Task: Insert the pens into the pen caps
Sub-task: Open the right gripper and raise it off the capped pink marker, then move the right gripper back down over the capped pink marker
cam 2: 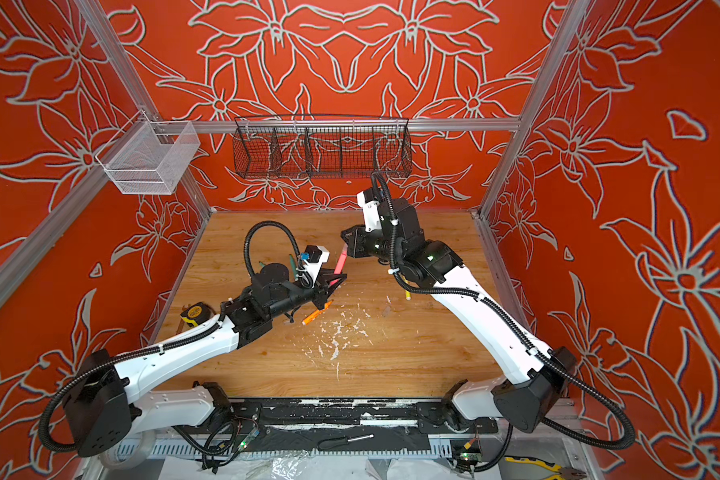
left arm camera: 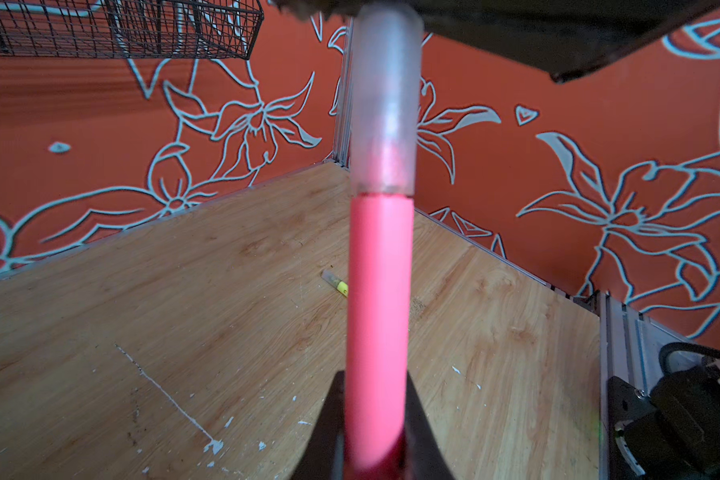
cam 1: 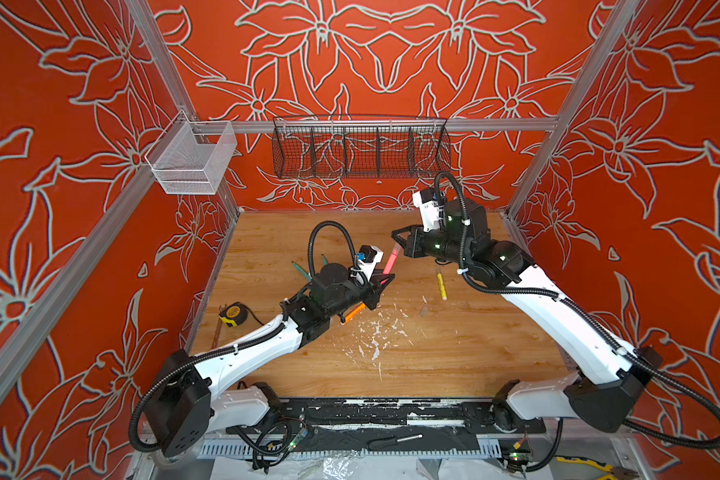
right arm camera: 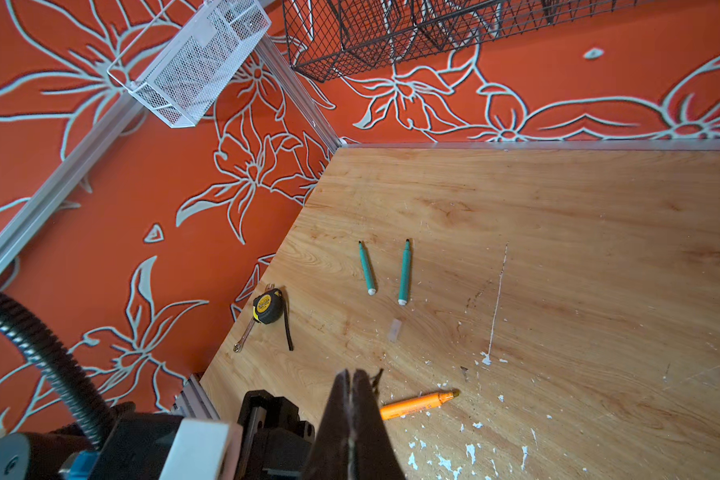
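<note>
Two of the five pens look capped. The pink pen is clamped by its lower barrel in the left gripper, and a clear cap covers its tip down to the coloured barrel, seemingly seated. The right gripper is pressed fully together on nothing, just at that cap's far end; whether they touch I cannot tell. Past the pink pen, toward the right arm, the yellow pen lies with a cap on. Left to do: the orange pen near the pink pen, and the teal pens farther from it, with one loose cap beside them.
</note>
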`<state>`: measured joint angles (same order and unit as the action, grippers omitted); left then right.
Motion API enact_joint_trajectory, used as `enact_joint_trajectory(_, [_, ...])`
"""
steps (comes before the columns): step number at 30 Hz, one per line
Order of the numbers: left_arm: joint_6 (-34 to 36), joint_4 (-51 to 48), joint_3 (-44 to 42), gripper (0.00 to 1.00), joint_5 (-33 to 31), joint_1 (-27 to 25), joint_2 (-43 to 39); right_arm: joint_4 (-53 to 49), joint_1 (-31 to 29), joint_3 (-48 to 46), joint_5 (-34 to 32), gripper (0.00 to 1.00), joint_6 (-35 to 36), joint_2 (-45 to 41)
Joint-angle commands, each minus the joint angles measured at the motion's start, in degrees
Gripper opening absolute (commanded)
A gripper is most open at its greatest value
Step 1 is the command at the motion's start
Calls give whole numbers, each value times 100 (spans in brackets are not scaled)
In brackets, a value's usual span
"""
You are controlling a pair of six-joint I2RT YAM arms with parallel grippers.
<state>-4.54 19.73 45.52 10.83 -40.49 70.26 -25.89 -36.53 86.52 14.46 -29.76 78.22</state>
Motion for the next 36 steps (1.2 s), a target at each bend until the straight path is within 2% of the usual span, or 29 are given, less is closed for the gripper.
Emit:
enact_joint_trajectory(1, [-29, 392, 45, 0, 81, 19, -122, -258, -22, -101, 308, 10, 100, -45])
enact_joint_trajectory(3, [-47, 400, 45, 0, 117, 15, -109, -301, -25, -35, 169, 16, 127, -91])
enact_joint_trajectory(6, [-104, 409, 45, 0, 207, 15, -60, -234, -22, 83, -234, 30, 84, -212])
enact_joint_trajectory(9, [-140, 383, 56, 0, 283, 15, -21, -11, -3, 103, -667, 36, 50, -364])
enact_joint_trajectory(12, [-149, 382, 71, 0, 298, 15, -11, 98, 14, 111, -795, 39, 58, -438])
enact_joint_trajectory(21, [-179, 374, 75, 0, 257, 15, -48, 131, 19, -235, -460, 39, -229, -408])
enact_joint_trajectory(30, [-210, 383, 93, 0, 262, 15, -47, 163, 8, -353, -202, 33, -367, -329])
enact_joint_trajectory(32, [-223, 392, 98, 0, 266, 10, -43, 201, 11, -381, -159, 28, -411, -307])
enact_joint_trajectory(36, [-222, 400, 117, 0, 256, 15, -34, 177, 11, -390, -52, 28, -434, -267])
